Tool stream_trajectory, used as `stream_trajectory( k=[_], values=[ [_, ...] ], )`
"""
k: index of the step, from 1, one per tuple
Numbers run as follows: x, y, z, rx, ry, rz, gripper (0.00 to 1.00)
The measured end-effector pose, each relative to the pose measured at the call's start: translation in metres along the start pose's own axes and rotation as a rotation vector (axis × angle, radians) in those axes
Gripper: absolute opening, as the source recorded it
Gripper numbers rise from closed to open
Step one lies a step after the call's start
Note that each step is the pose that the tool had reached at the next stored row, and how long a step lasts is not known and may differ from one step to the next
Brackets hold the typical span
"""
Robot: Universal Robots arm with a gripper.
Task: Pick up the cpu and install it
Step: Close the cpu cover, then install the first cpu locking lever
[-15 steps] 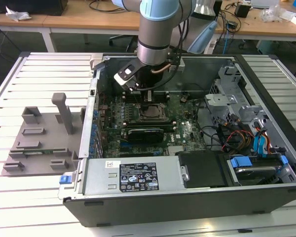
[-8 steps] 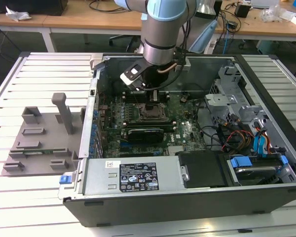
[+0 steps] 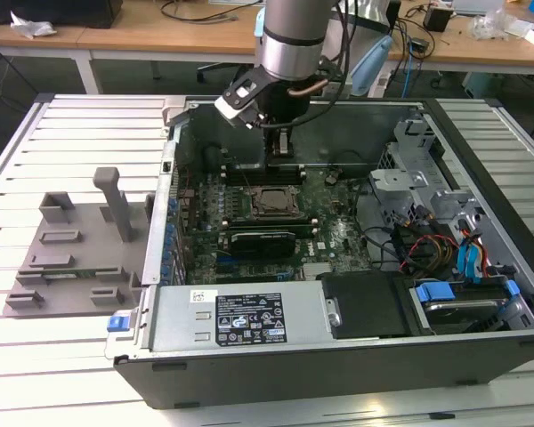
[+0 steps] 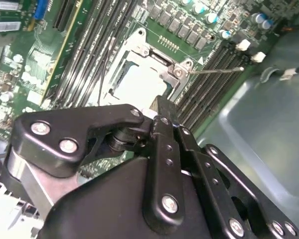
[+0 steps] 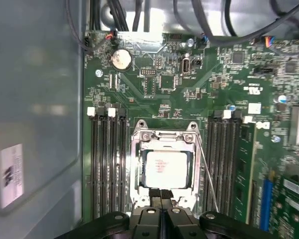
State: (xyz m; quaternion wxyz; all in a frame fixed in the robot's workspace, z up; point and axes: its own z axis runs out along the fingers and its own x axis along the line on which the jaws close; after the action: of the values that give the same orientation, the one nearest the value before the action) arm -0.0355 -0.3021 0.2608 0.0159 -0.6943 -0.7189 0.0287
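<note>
The cpu (image 5: 165, 168) lies flat inside the socket frame (image 5: 164, 135). The gripper (image 5: 161, 192) hangs just above that frame's edge, its 2 fingers pressed together, holding nothing.

cpu (image 5: 164, 168): one edge was hidden behind the gripper (image 5: 162, 193); its print was too small to tell.
gripper: body was cut off in both wrist views.
arm (image 3: 294, 36): upper part was cut off in the exterior view.
</note>
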Motion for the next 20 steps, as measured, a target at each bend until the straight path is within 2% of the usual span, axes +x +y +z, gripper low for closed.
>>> stream_trajectory(
  k=[7, 12, 20],
  values=[
    [0.0, -0.0001, -0.0017, -0.0001, 0.0012, -0.002, 0.11],
    [0.0, -0.0001, -0.0017, -0.0024, -0.0077, -0.141, 0.11],
    [0.0, -0.0001, -0.0017, -0.0047, -0.0166, -0.283, 0.11]
  ],
)
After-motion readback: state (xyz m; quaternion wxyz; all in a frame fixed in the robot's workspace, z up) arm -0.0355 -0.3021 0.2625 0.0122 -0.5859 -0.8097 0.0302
